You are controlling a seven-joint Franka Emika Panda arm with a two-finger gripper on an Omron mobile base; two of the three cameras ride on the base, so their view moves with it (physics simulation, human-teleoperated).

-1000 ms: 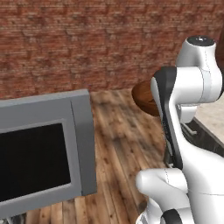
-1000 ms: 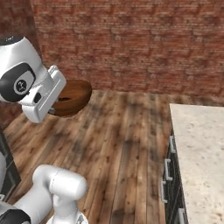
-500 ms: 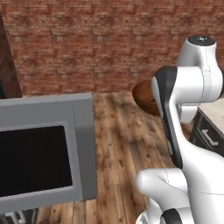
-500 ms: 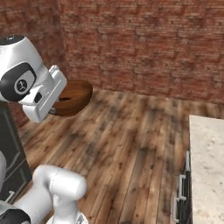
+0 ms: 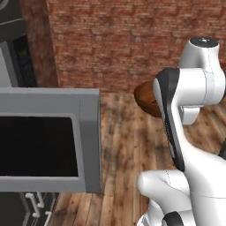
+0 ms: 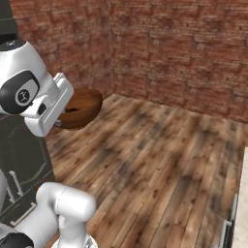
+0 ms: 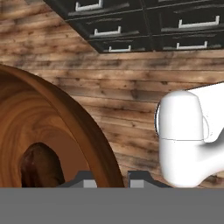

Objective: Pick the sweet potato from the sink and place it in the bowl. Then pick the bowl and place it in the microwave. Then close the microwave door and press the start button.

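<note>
Against the brick wall backdrop, the whole scene has shifted sideways over the last second: the base is turning, so the cameras have moved, not the objects. The microwave door point(image 5: 48, 139) fills about as much of the left base view as before. The bowl point(image 6: 81, 107) rides with the arm at the same height, carried clear of the wooden floor point(image 6: 160, 160). The gripper point(image 7: 109, 180) has its fingers clamped on the bowl rim, one tip on each side of the wall. The sweet potato point(image 7: 40, 168) lies inside the bowl. The arm is folded upright, hand held close to its own column.
</note>
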